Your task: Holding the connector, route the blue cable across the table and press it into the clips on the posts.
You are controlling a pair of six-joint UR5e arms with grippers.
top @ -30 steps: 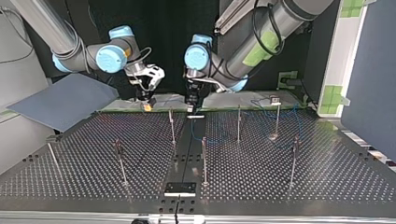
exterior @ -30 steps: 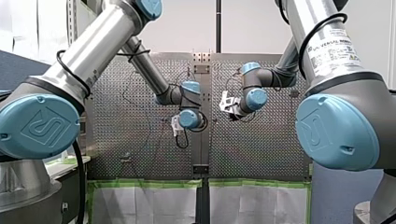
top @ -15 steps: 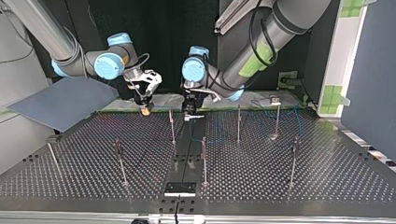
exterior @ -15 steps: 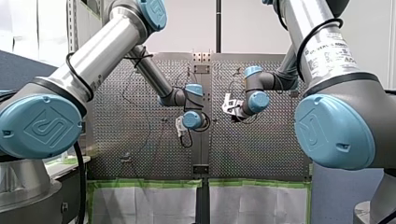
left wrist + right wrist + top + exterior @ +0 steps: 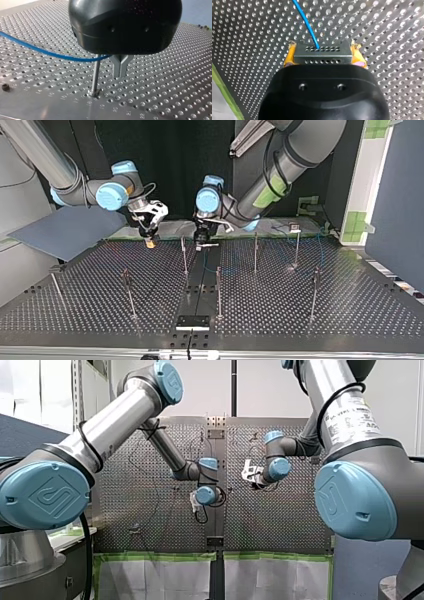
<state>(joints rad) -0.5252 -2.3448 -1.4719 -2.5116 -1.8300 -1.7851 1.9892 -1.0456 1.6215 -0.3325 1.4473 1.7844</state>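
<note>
Across the perforated metal desk [image 5: 300, 320] stand seven slim steel posts [image 5: 218, 292]. At its far edge, my left hand [image 5: 120, 73] points down, metal fingers [image 5: 117, 66] pressed together beside a post, a thin blue cable [image 5: 50, 53] passing behind, perhaps pinched. Beside it, my right hand [image 5: 150, 241] tilts down, yellow pads [image 5: 290, 56] clamping a flat, perforated metal connector [image 5: 322, 55].

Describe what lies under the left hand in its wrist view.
A thin metal post stands in the perforated table beside the left hand. The blue cable crosses the post, then vanishes behind the hand's black body, so its onward path is hidden.
</note>
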